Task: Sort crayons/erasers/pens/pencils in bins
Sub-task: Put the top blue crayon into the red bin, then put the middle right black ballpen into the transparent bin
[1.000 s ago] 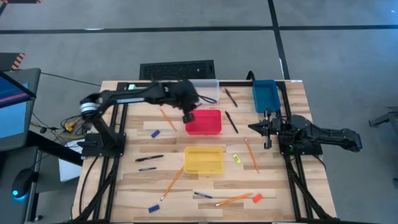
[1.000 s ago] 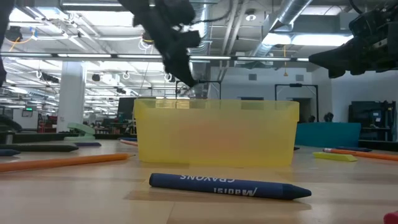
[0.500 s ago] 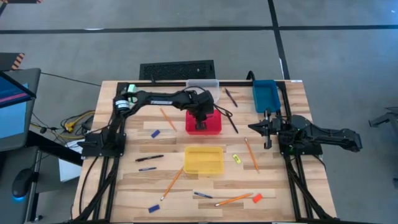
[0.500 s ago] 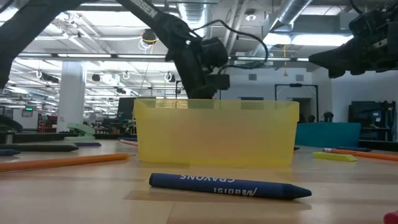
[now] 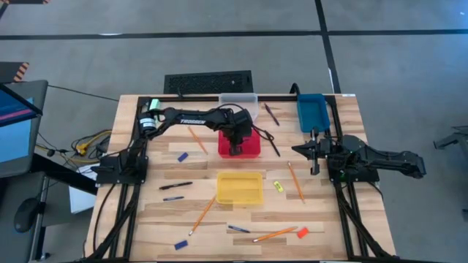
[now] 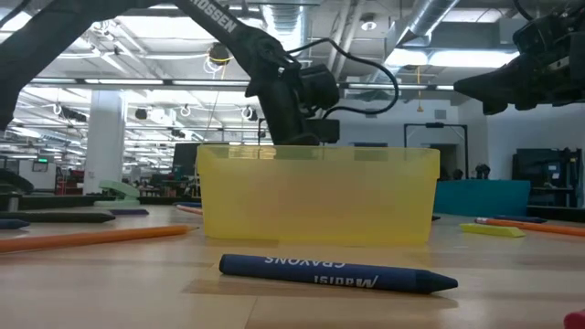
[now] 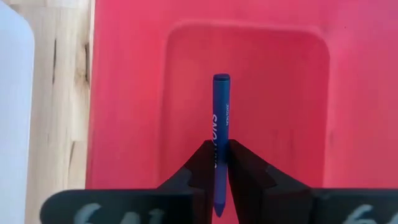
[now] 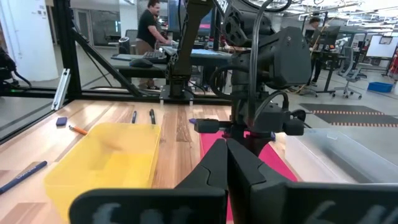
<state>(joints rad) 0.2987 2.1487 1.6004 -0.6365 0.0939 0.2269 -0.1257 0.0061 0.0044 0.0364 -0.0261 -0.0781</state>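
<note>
The left gripper is clenched on a short blue wax crayon, holding it above the shallow red plastic bin. The right gripper, fingers closed and empty, waits near the blue plastic bin.

Blue crayon in dark left hand, red bin.

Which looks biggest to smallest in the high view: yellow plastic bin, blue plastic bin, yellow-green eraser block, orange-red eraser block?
1. Yellow plastic bin, slightly larger in outline.
2. Blue plastic bin, close to it, so the gap is small.
3. Orange-red eraser block and yellow-green eraser block: both tiny, too alike to rank.
</note>
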